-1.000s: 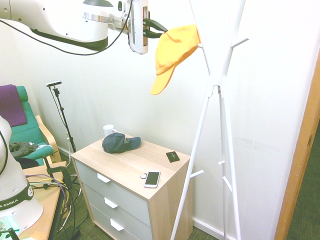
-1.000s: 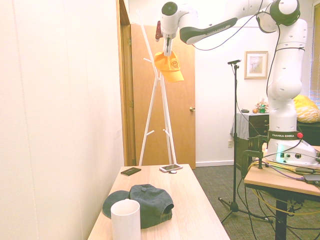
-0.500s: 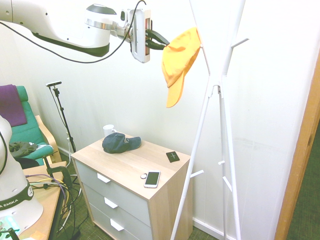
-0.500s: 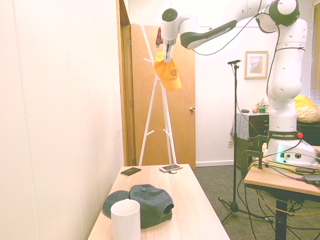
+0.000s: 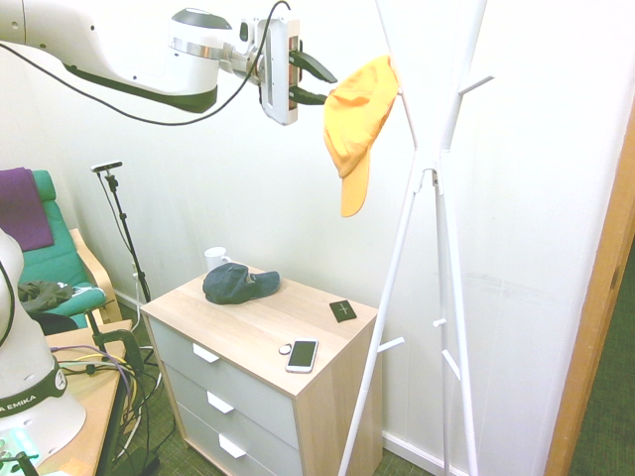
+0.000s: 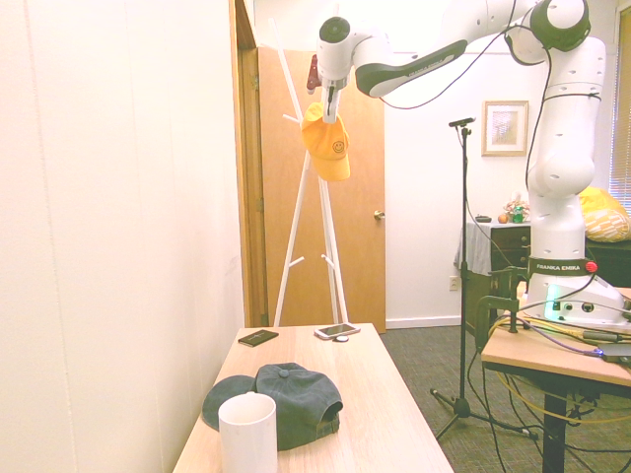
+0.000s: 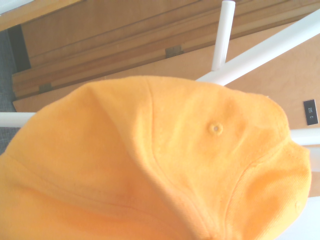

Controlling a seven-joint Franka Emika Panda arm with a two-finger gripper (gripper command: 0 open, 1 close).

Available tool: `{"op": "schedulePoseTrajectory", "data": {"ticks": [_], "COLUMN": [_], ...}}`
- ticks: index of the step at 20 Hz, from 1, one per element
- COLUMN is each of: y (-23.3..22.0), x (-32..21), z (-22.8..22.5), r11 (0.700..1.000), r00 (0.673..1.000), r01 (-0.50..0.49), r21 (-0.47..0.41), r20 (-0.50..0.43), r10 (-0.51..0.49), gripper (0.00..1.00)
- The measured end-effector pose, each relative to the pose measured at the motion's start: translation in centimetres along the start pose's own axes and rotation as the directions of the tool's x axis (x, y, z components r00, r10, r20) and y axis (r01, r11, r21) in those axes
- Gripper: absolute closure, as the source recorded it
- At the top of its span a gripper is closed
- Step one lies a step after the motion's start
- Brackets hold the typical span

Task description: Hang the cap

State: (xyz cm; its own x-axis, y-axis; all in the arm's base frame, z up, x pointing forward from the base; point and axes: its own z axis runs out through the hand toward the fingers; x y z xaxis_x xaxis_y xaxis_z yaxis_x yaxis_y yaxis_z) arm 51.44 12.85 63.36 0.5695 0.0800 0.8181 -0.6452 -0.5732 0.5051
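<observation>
The yellow-orange cap (image 5: 355, 107) hangs from an upper peg of the white coat rack (image 5: 434, 188), its brim pointing down. My gripper (image 5: 319, 82) is just left of the cap's crown, open, with its fingers spread and nothing between them. From the other side, the cap (image 6: 326, 144) dangles on the coat rack (image 6: 299, 202) just below my gripper (image 6: 323, 101). In the wrist view, the cap's crown (image 7: 150, 170) fills most of the picture, with white pegs (image 7: 260, 52) behind it.
A light wood dresser (image 5: 248, 332) below holds a dark blue-grey cap (image 5: 238, 283), a white mug (image 5: 215, 258), a phone (image 5: 302, 354) and a black wallet (image 5: 343, 310). A wall stands right behind the rack, with a wooden door (image 6: 363, 217) beside it.
The cap swung from tilted out to hanging brim-down on the peg. The fingers, shut on its crown before, have spread apart and let it go.
</observation>
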Motion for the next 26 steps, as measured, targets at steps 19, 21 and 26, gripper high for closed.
{"op": "schedulePoseTrajectory", "data": {"ticks": [19, 21, 26], "y": [-0.6, -0.6, 1.3], "x": [-0.1, 0.2, 4.5], "z": [-0.2, -0.4, -3.2], "r11": [1.0, 1.0, 0.976], "r00": [1.0, 1.0, 0.986], "r01": [0.004, -0.013, -0.153], "r21": [0.008, 0.023, 0.155], "r20": [-0.003, 0.006, 0.086], "r10": [-0.004, 0.013, 0.141], "gripper": [0.0, 0.0, 0.0]}}
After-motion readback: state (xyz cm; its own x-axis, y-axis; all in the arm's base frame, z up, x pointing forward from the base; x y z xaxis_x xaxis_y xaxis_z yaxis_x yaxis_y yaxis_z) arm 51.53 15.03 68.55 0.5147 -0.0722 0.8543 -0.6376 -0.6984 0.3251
